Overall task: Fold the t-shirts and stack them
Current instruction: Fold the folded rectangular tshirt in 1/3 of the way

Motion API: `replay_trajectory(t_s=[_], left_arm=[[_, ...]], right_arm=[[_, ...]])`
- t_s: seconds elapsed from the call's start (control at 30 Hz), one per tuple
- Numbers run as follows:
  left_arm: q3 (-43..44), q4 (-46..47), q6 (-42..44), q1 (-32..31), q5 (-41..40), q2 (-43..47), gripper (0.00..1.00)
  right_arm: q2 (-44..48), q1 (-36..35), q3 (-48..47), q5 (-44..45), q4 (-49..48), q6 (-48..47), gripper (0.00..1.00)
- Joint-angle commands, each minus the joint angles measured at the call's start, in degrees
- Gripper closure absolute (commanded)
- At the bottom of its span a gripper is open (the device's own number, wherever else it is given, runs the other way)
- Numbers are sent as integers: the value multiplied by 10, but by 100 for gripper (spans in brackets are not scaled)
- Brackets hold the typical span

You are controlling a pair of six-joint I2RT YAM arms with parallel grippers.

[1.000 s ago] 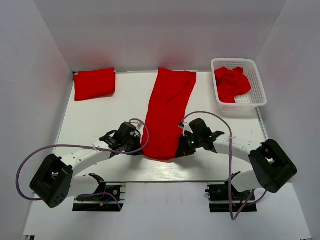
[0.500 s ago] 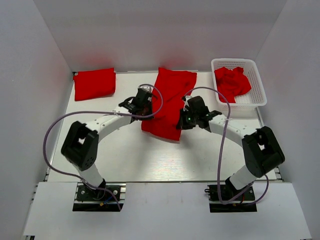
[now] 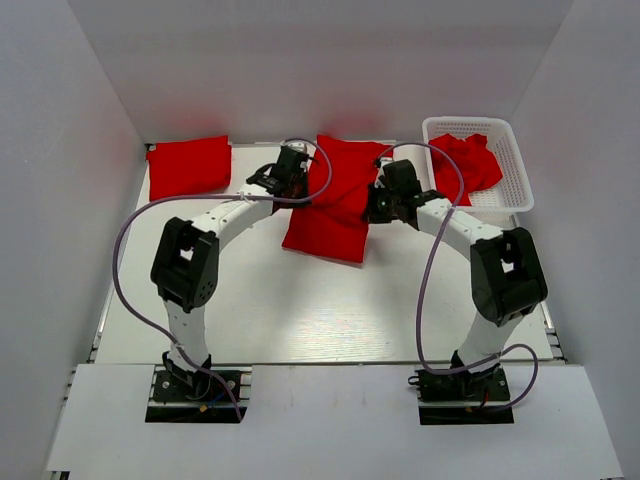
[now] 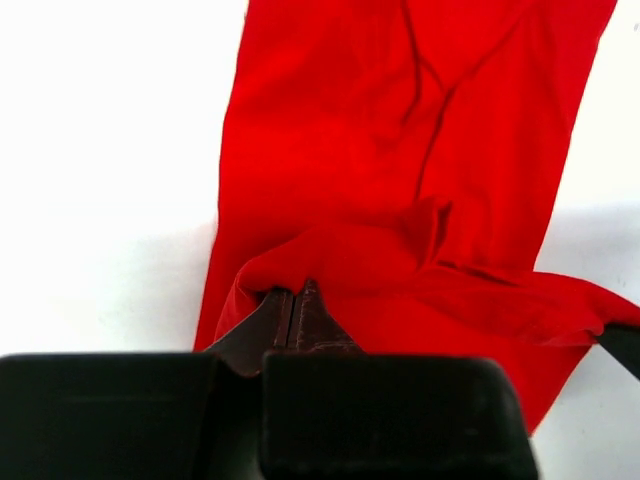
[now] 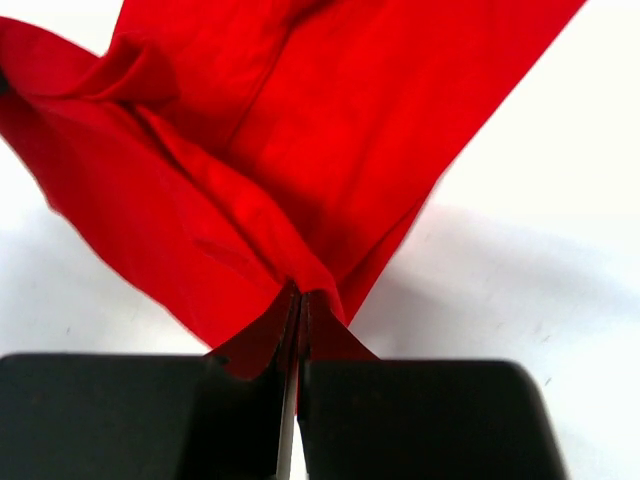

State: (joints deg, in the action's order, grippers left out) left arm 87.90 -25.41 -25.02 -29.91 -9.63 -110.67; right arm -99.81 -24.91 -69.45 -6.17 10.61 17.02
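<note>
A red t-shirt (image 3: 335,215) lies mid-table, its near part doubled back over its far part. My left gripper (image 3: 297,192) is shut on its left edge and my right gripper (image 3: 377,208) is shut on its right edge. Seen from the left wrist, the shut gripper (image 4: 297,291) pinches a bunched fold of the t-shirt (image 4: 400,170). Seen from the right wrist, the gripper (image 5: 300,296) pinches a gathered corner of the t-shirt (image 5: 300,140) above the white table. Another t-shirt (image 3: 188,167) lies folded at the back left.
A white lattice basket (image 3: 485,209) stands at the back right with a crumpled red t-shirt (image 3: 465,160) in it. White walls enclose the table (image 3: 250,300) on three sides. Purple cables loop over both arms.
Both grippers have moved from the near edge toward the back, carrying the t-shirt's near end with them. The long strip of cloth is now folded over itself and much shorter.
</note>
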Motion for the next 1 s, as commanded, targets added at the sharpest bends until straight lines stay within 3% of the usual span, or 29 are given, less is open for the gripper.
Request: replay_trajectory(t_s=[0.0,0.17,0.97], left_arm=[[42,14,30,9,7,-2,100],[82,26,67,14,29,-48,100],[100,165,125,42,85,-124,100]], right_arm=[[-17,13,-41,-12,6,-21,100],[-55,30,-78,-31,11,-20,100],[-173,80,-192,-88,-19,-29,100]])
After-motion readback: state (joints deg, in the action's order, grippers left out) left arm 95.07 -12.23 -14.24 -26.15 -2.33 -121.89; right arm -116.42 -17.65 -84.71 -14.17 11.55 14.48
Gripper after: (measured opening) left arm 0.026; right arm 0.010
